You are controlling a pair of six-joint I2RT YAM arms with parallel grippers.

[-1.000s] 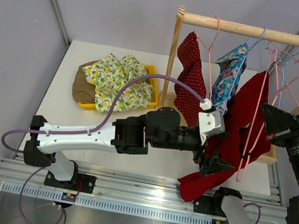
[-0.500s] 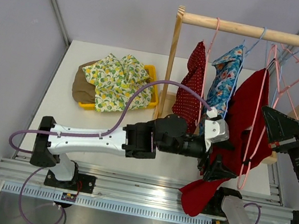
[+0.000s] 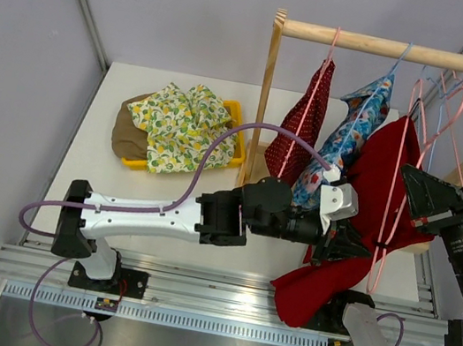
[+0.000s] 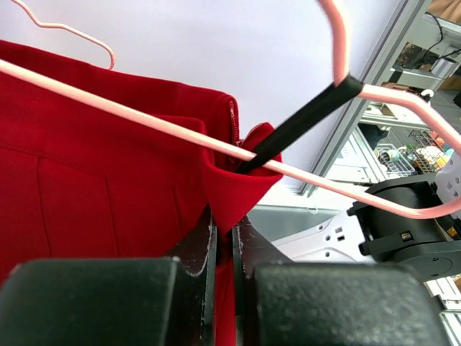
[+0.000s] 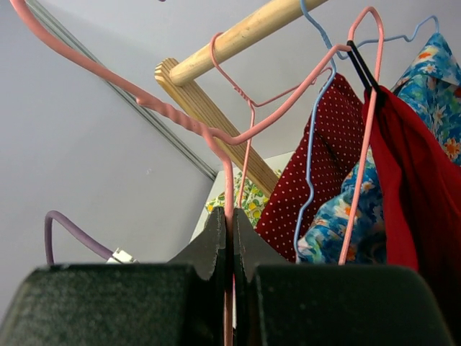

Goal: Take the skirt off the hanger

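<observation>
The red skirt [image 3: 379,177] is hung on a pink hanger [image 4: 130,112] held up in front of the wooden rail [image 3: 397,48], above the right side of the counter [image 3: 93,167], with its lower part drooping toward the near edge. A fold of its waistband is pinched between the clenched jaws of the left hand [image 4: 223,227], just below the black sleeve [image 4: 295,126] over which the cloth is caught (the spot where a pull would act most directly on the snag). A pink wire is clamped in the right hand [image 5: 230,223], which is shut tight around it. This wire appears to belong to the skirt's own hanger, so the frame is presumably being braced while the cloth is drawn off. The skirt is judged not yet freed. A tug away from the sleeve is probably what is called for next.
</observation>
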